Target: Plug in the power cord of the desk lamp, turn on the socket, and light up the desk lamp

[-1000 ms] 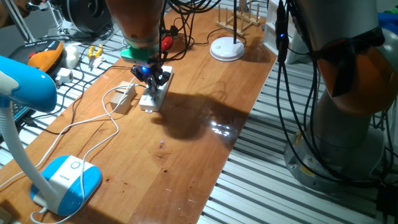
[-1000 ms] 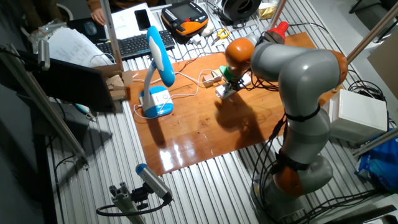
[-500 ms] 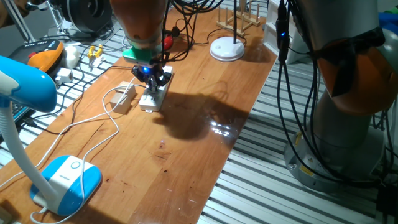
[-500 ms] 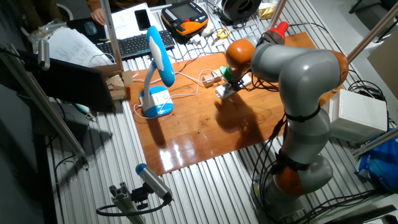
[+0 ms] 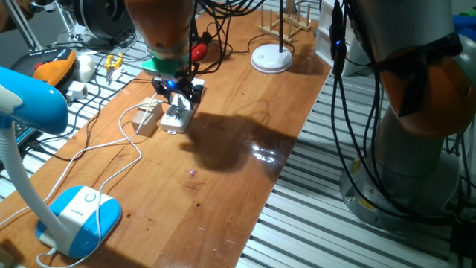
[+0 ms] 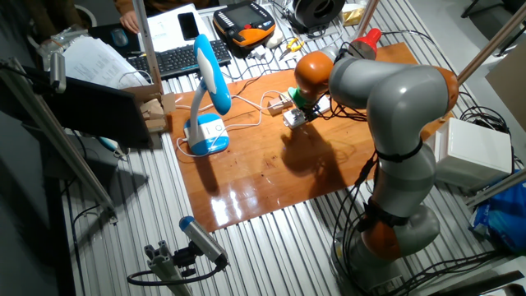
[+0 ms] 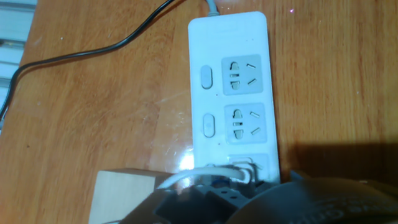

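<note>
The gripper [image 5: 177, 91] sits low over the near end of the socket [image 7: 233, 93], a white strip lying flat on the wooden table [image 5: 223, 179]. From the hand view, 2 free outlets with their 2 oval switches show plainly, and at a 3rd outlet, right under the hand, a small white plug [image 7: 239, 171] with its white lead seems to sit in or just at the slots; the dark fingers crowd it so closely that I cannot tell whether they are pinching it or parted. A tan wooden block [image 7: 121, 194] lies just beside the strip on its switch side. The power cord [image 5: 111, 145] trails loosely across the table from there to the desk lamp [image 5: 74, 216], whose blue and white base stands well apart at the near corner, with its blue head [image 5: 30, 100] raised above. A black cable [image 7: 93, 50] curves past the strip's far end.
</note>
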Action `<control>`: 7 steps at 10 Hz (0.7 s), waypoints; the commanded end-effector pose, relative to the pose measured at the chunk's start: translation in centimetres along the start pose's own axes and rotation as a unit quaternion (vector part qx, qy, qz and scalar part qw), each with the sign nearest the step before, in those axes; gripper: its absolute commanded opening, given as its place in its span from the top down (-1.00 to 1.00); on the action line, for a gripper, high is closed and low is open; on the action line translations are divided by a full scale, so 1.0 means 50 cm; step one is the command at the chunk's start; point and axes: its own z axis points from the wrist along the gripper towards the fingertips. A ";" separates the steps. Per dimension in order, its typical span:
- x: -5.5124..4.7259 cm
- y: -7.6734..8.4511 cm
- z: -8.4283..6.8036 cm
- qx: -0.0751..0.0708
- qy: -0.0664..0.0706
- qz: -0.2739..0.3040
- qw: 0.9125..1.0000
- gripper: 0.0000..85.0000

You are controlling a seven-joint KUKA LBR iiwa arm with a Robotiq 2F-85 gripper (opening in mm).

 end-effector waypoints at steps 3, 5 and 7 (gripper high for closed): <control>0.001 -0.004 -0.006 0.004 0.008 -0.005 1.000 -0.60; 0.003 -0.005 -0.005 0.003 0.009 -0.003 1.000 -0.60; 0.006 -0.006 -0.006 0.004 0.015 -0.005 1.000 -0.60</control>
